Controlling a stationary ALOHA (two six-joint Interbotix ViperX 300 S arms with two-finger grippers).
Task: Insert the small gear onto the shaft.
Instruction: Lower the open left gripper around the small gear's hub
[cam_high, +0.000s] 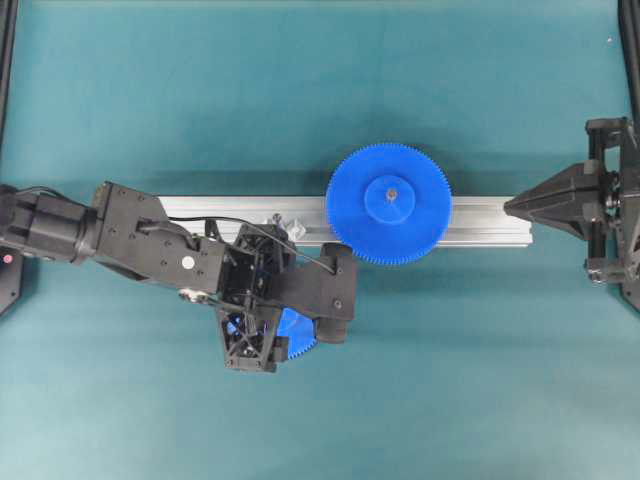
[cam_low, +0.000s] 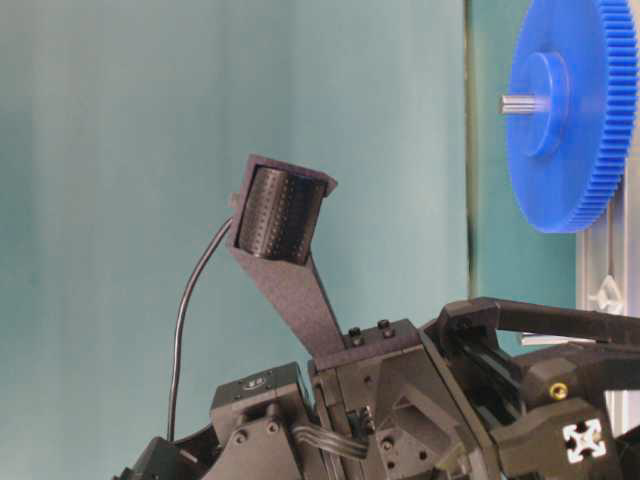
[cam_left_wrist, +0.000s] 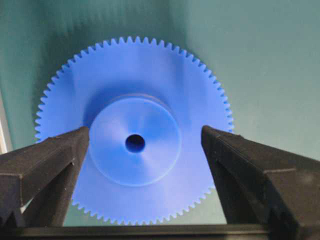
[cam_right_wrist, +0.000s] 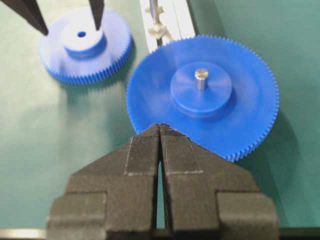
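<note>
Closest in, through the left wrist view, the left tool (cam_left_wrist: 145, 150) stands wide open, its two dark fingers (cam_left_wrist: 47, 162) set either side of the raised hub of the small gear (cam_left_wrist: 134, 130), apart from it and holding nothing. The small gear lies flat on the teal tabletop (cam_left_wrist: 260, 60), hub up, its little centre hole showing between the fingers.

From overhead, the left arm comes in from nine o'clock and its tool hangs right over that gear, so only a blue sliver of toothed rim (cam_high: 296, 335) peeks out at about five o'clock of the wrist. The gear sits just off the aluminium rail (cam_high: 200, 212), on its six o'clock side and not on it.

On the rail, close to the left wrist at its twelve o'clock, stands the shaft (cam_high: 277, 220), a thin silvery pin on a small silvery base, bare. In the right wrist view it shows up at the top edge, on the rail beyond the larger gear (cam_right_wrist: 202, 95).

Further along the rail toward three o'clock, that larger gear rests over the rail on its own pin, which pokes up through the hub.

Farthest off, at three o'clock, the right tool (cam_high: 510, 206) has its fingers pressed together on nothing, its tip over the rail's end.
</note>
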